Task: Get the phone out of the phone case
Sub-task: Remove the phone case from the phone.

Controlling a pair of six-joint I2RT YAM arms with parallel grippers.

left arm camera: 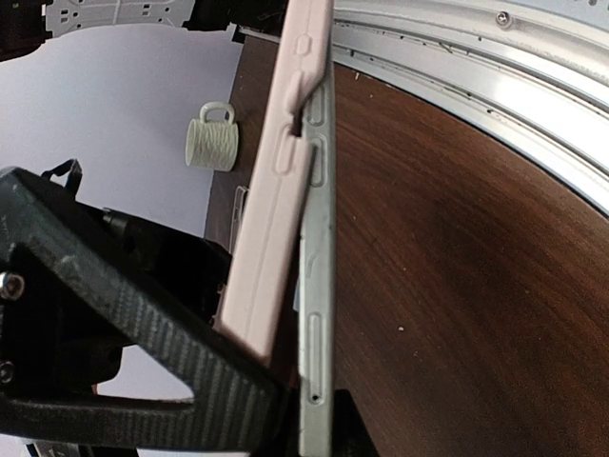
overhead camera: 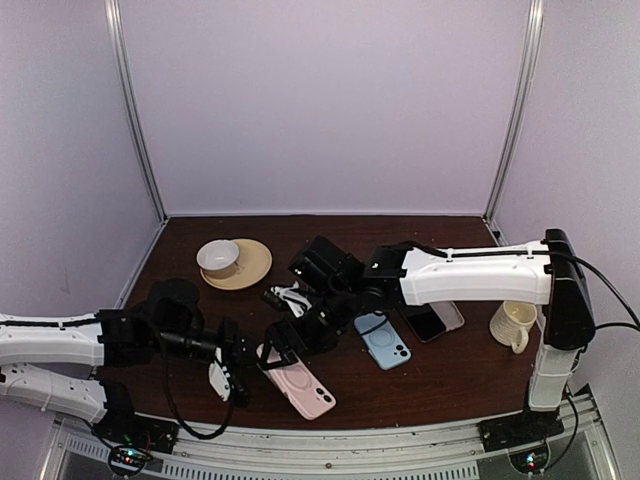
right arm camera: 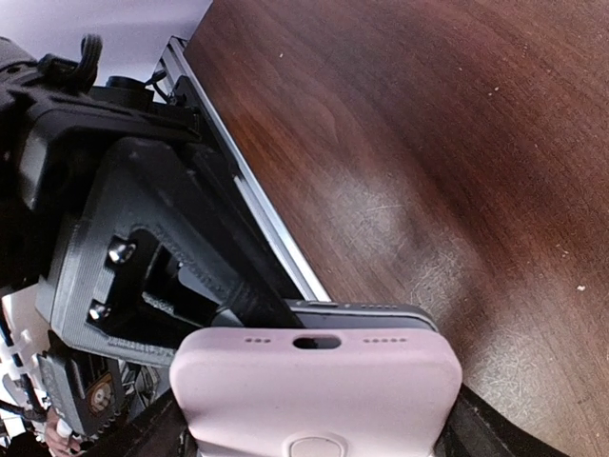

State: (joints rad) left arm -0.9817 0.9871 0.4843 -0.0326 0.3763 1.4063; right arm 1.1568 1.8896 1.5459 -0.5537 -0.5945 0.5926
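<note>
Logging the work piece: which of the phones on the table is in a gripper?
The pink-cased phone near the front edge, pinched by the left gripper; the blue-cased phone and dark phone lie untouched farther right.

Soft even light; glare sheens the table (right arm camera: 400, 219); close objects blur.

Left pincer (overhead camera: 240, 370) clamped, right pincer (overhead camera: 278, 349) near.

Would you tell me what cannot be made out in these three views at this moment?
- Right gripper: whether it presses the pink silicone phone case is unclear; the right wrist view's bottom edge cuts off both contact points.
- Silver-edged phone: screen unseen, edge-on in the left wrist view, under the case from above.
- Left gripper: far pad hidden behind the phone in its wrist view.
</note>
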